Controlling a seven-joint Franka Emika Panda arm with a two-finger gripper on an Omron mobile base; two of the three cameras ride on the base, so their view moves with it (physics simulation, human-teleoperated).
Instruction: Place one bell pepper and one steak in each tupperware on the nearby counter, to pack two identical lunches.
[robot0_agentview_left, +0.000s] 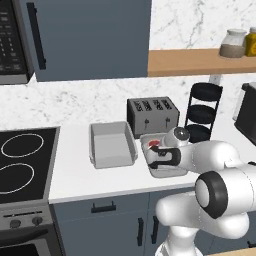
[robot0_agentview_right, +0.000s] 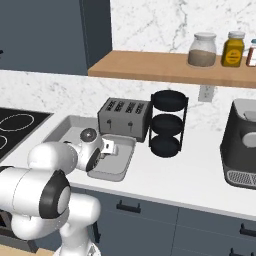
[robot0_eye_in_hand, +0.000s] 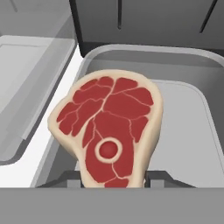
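Steak was clamped edge-on between the gripper fingers, hanging over the tupperware in front of the toaster, likely lined up for a drop inside. Nothing sat in that tray. Second tupperware, left of the toaster, looked empty, so likely next to fill.

A red steak with a pale fat rim and a round bone stands clamped between the gripper fingertips, over a grey tupperware. A second tupperware lies at left; the dark box behind is perhaps a toaster.
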